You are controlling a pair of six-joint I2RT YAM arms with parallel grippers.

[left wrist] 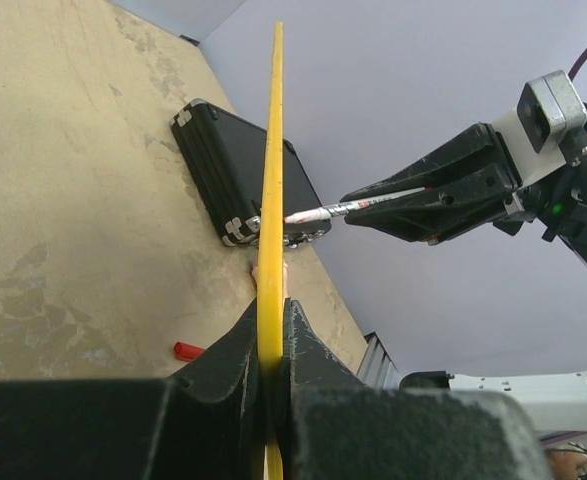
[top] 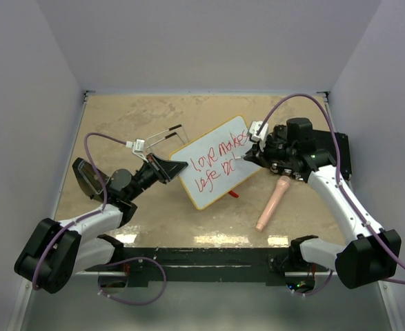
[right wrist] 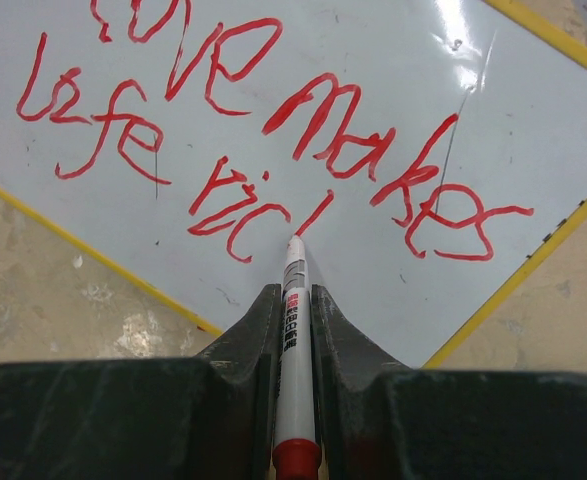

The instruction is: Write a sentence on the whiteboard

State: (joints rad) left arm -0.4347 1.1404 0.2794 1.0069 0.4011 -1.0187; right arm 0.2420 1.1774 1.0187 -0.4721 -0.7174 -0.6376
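The whiteboard (top: 216,165), white with a yellow rim, is held tilted above the table. My left gripper (top: 178,165) is shut on its left edge; in the left wrist view the yellow rim (left wrist: 271,180) runs edge-on between the jaws of that gripper (left wrist: 270,335). The sentence (top: 214,165) in red reads "love makes life ric" plus a fresh stroke (right wrist: 273,140). My right gripper (right wrist: 293,300) is shut on a white marker (right wrist: 293,330) with a red end. Its tip touches the board at the end of that last stroke. The right gripper shows from above (top: 250,153).
A red marker cap (top: 234,194) lies on the table under the board's lower edge. A pink handle-shaped object (top: 272,203) lies to the right. A black rectangular case (left wrist: 243,170) lies at the table's right edge. White walls enclose the table.
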